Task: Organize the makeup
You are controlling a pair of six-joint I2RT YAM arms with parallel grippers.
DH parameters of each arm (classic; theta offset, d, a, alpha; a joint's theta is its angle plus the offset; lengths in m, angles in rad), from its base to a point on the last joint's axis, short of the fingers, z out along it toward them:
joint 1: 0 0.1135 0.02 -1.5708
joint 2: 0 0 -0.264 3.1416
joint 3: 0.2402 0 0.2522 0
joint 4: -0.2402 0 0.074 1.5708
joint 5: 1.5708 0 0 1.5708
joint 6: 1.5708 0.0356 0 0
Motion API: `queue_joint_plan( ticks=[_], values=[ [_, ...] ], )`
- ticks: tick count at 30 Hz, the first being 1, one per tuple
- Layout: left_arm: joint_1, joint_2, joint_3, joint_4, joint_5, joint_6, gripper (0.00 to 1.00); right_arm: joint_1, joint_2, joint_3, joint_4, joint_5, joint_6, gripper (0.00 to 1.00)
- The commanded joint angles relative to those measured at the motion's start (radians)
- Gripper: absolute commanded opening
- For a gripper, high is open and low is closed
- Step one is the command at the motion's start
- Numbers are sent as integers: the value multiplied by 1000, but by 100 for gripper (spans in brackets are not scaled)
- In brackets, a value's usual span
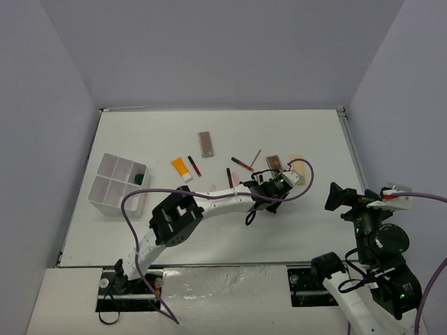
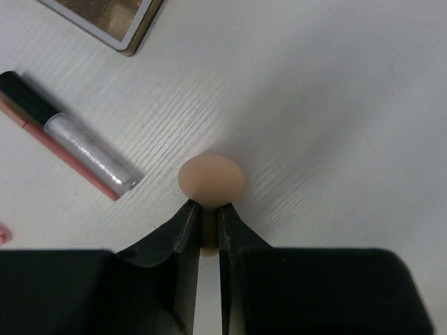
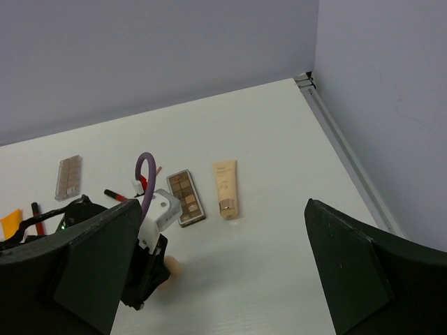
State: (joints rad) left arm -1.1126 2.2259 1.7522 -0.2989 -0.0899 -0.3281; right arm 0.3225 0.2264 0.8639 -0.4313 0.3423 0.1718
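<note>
While the left end effector [image 2: 207, 211] pinches it, the beige sponge [image 2: 211, 178] looks smooth, rounded.

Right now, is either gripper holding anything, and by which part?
Left gripper pinches the beige rounded sponge by its near end; right gripper holds nothing.

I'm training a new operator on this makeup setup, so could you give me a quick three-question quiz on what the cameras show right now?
1. True or false: the left gripper is shut on the sponge.
2. What lies in the box? A) the orange tube B) the green disc C) a red stick
3. Fill in: in the right wrist view, the beige tube lies just right of a ____.

Key: 1 true; 2 B; 3 palette.
</note>
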Motion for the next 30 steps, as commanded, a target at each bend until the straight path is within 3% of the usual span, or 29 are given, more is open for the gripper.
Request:
queue_joint_plan(
  ticks=[1,8,17,23,30],
  values=[
    [8,-217,1,-50,-108,10,0,6,11,1,77,-17,-17,100],
    [114,-501,-189,-172,-259,-47,0,6,20,6,77,-25,-21,100],
    [498,-852,-448,-321,-257,-29,0,7,25,7,77,-34,-26,100],
    [762,-927,-518,-357,-177,44,0,10,20,6,80,-41,-28,100],
    [916,-897,-548,-323,-125,115,1,14,9,1,80,-41,-28,100]
  ],
)
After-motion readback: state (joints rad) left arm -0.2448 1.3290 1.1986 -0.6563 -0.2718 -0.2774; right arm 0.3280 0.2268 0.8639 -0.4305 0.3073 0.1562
